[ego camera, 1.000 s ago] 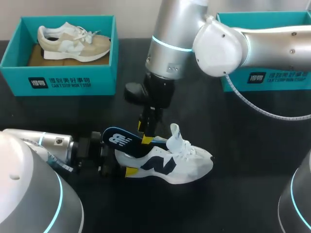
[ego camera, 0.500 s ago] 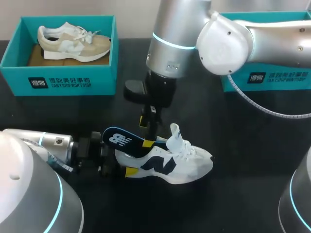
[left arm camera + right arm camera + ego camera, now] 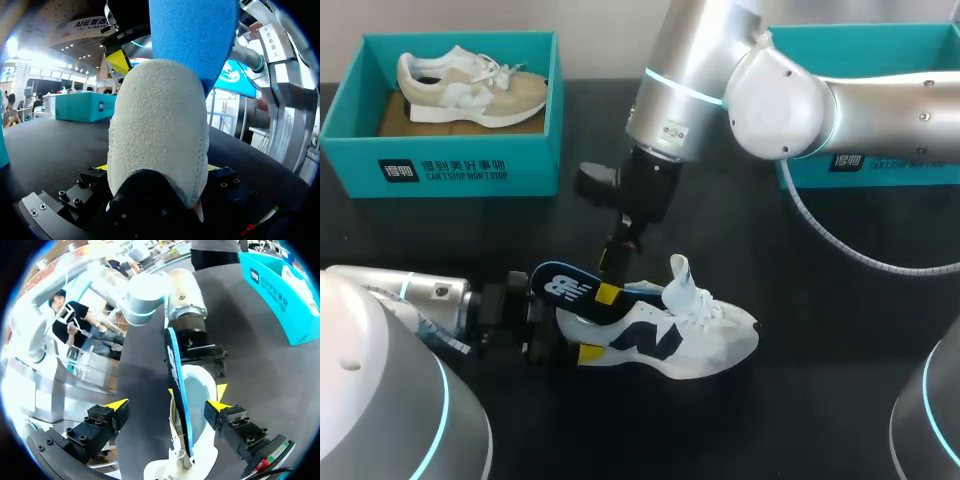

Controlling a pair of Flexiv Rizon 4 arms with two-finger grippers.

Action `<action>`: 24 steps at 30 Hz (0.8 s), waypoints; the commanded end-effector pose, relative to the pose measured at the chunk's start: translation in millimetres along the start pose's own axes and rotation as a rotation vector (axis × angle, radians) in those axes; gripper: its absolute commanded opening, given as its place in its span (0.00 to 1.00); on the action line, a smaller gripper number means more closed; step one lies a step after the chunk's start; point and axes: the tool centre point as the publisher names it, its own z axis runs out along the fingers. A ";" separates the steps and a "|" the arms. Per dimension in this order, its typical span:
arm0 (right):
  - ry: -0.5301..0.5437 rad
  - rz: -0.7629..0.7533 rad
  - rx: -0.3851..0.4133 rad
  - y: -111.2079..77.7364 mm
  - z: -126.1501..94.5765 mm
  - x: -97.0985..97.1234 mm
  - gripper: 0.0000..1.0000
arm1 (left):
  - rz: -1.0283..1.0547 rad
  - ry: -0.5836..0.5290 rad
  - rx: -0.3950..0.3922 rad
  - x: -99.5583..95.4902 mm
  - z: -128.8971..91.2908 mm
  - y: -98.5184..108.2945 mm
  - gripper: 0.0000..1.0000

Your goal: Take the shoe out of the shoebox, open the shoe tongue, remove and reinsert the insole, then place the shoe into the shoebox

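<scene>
A white and navy shoe (image 3: 690, 335) stands on the black table with its toe to the right. My left gripper (image 3: 599, 323) is shut on its heel (image 3: 160, 125), one yellow tip on each side. A dark blue insole (image 3: 568, 285) sticks out of the shoe's opening, slanting back over the heel; its blue underside (image 3: 195, 35) rises above the heel in the left wrist view. My right gripper (image 3: 615, 255) hangs just above the insole, open and apart from it. In the right wrist view the insole (image 3: 176, 385) stands edge-on between those spread fingers (image 3: 167, 405).
A teal shoebox (image 3: 440, 165) at the back left holds a beige shoe (image 3: 470, 85). A second teal box (image 3: 880, 165) stands at the back right, partly hidden by my right arm. Bare black table lies right of the shoe.
My right gripper has opened, let go of the insole and risen a little. The insole stays sticking out of the shoe. My left gripper and the shoe have not moved.
</scene>
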 end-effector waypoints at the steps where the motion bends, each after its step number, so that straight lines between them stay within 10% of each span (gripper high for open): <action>1: -0.062 0.024 0.011 1.1 0.8 7.6 1.00 | -0.001 -0.002 0.000 -1.5 -0.8 2.5 0.00; 17: -0.142 -0.035 -0.027 -4.3 17.0 -1.1 1.00 | -0.001 -0.002 0.000 -1.5 -0.8 2.5 0.00; 24: -0.148 -0.045 -0.009 -0.3 23.5 -6.0 0.65 | -0.001 -0.002 0.000 -1.5 -0.8 2.5 0.00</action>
